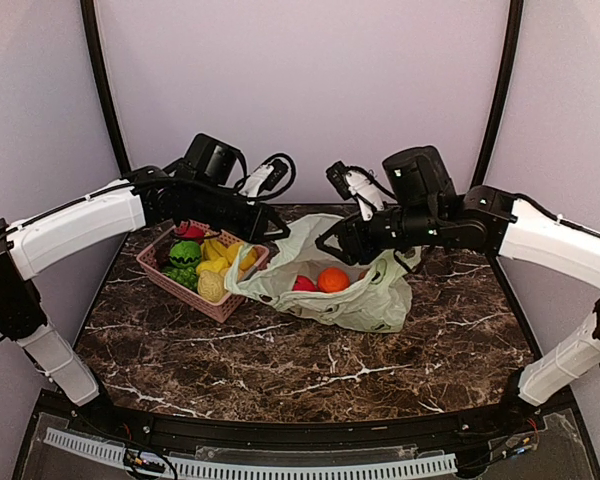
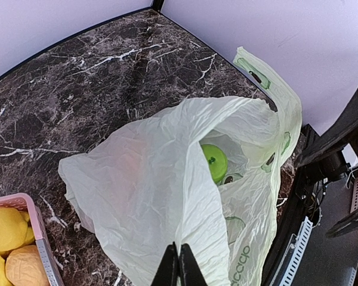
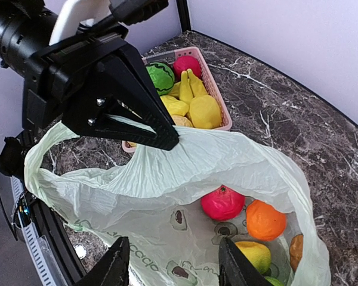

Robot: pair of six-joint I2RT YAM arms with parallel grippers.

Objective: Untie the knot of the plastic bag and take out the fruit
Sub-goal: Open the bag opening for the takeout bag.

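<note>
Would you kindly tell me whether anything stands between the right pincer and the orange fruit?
Nothing visible does: the left pincer holds the bag open by its rim, and the orange fruit lies uncovered ahead of the open right pincer.

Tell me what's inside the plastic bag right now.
Inside the plastic bag: a red fruit, an orange fruit, a yellow-green fruit and a bright green one. The bag's folds hide anything deeper.

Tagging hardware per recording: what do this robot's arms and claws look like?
Left arm and right arm: white shells on the long links, black joints and wrists, black cables looping near the wrists. Left claw and right claw: all black, two fingers each, tapering toward the tips.
</note>
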